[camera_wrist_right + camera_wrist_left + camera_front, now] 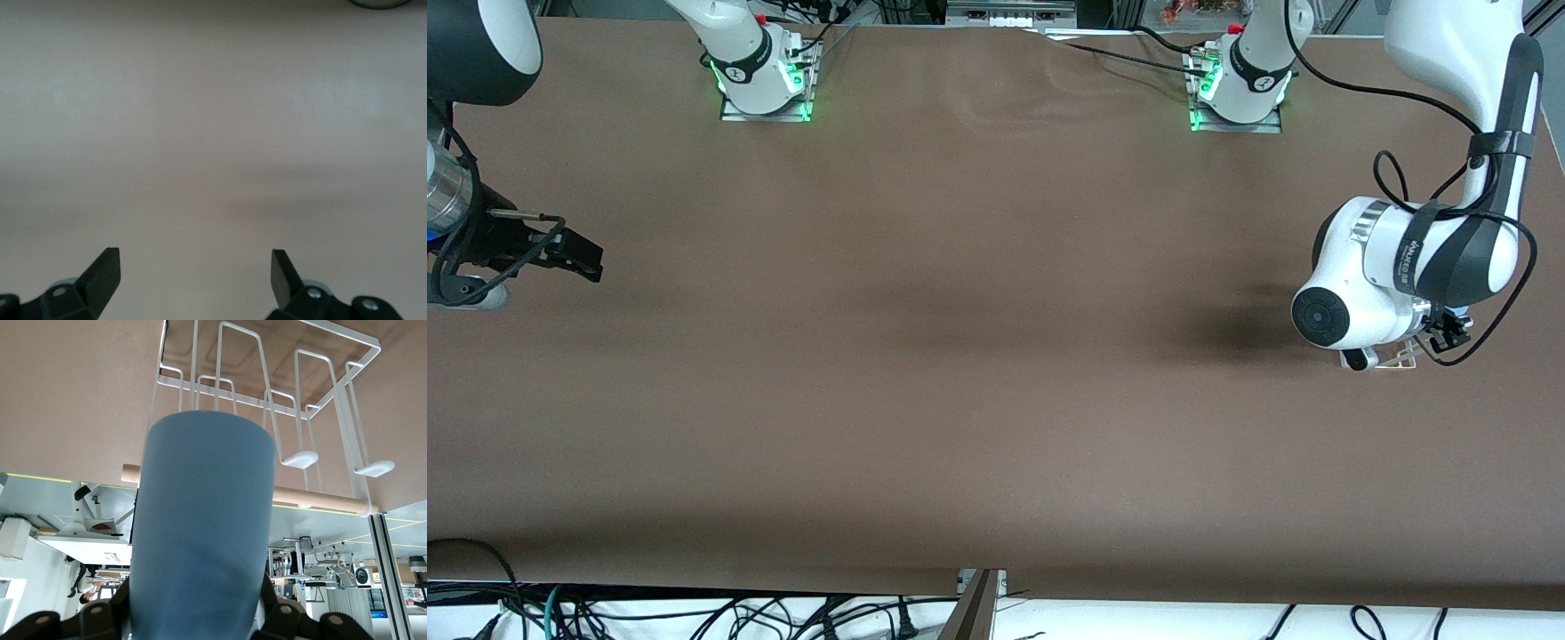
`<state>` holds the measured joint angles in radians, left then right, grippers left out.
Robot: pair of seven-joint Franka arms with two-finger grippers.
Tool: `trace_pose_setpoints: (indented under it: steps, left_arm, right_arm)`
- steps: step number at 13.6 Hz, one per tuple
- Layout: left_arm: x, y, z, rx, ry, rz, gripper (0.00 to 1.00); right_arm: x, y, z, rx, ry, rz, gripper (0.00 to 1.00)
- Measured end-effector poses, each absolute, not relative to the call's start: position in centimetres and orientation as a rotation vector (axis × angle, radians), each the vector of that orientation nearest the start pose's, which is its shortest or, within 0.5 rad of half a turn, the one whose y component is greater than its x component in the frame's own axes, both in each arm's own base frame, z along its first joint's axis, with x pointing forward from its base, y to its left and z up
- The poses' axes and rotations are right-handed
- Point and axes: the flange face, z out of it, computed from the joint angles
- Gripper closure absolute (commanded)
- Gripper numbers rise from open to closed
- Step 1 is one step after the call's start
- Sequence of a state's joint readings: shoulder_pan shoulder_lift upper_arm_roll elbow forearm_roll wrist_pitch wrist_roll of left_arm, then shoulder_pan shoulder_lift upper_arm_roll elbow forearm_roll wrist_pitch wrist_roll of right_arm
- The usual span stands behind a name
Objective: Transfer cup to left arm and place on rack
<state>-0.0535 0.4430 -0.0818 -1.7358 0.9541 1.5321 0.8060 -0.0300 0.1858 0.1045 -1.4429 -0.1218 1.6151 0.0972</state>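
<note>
Cup (203,527) clamped in left claw (193,620) over rack (320,407), right claw (195,273) wide, empty, waiting.

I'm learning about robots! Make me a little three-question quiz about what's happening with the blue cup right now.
1. True or false: the right tool holds the cup.
2. Which tool is shut on the cup? A) left B) right C) neither
3. Fill in: the cup is held close to the white wire ____.

Key:
1. False. The right tool is open over bare table at the right arm's end.
2. A. The left tool grips the cup near the left arm's end of the table.
3. rack. The cup is not on it yet.
</note>
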Motion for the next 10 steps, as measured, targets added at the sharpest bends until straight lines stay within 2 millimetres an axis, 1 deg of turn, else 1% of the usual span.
trace_pose_setpoints:
  steps: [3,6,7,8,9,10]
  left_arm:
    - [61.2,1.3,32.5,-1.837,1.313,1.068,1.0]
    - [61.2,1.2,31.2,-1.825,1.311,1.063,0.99]
    - [61.1,1.2,30.8,-1.826,1.308,1.065,0.95]
    - [61.0,1.3,30.6,-1.827,1.307,1.065,0.68]
    - [60.9,1.2,30.4,-1.827,1.308,1.061,0.01]
    - [61.0,1.3,30.4,-1.828,1.311,1.056,0.0]
  right_arm:
    - [61.3,2.4,58.1,-3.244,0.038,0.012,0.0]
    - [61.3,2.3,58.1,-3.236,0.04,0.014,0.0]
    - [61.3,2.4,58.1,-3.228,0.04,0.015,0.0]
    - [61.3,2.4,58.1,-3.224,0.041,0.015,0.0]
    - [61.3,2.4,58.1,-3.223,0.043,0.016,0.0]
    - [61.3,2.3,58.1,-3.221,0.046,0.016,0.0]
